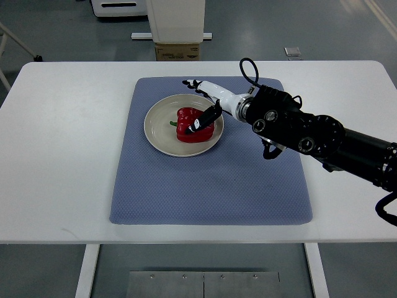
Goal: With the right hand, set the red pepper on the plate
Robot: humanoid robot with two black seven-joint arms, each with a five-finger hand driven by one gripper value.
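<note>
Red pepper (189,129) sits on the plate (160,132), right of the plate's centre, stem end pointing to 9 o'clock. Plate is cream, round, resting on the blue-grey mat (211,186) in the mat's upper half, toward 11 o'clock from mat centre. Mat lies flat on the white tabletop (62,155).

Right hand (208,102) comes in from the right edge; black forearm runs from 4 o'clock up toward the plate, white wrist and palm at the plate's 2 o'clock rim. Fingers (193,84) are apart: the upper ones spread out over the mat past the plate's top rim at 12–1 o'clock, clear of the pepper. One dark-tipped digit reaches across the pepper's top surface from its right side; looks touching or just above it, cannot tell which from this angle. Nothing is clamped — no opposing finger on the far side of the pepper.

A black cable loops above the wrist at about 1 o'clock of the plate.

Left arm is out of frame.

Beyond the tabletop's far edge at 12 o'clock: a cardboard box (178,51) on the floor under a white stand base.
</note>
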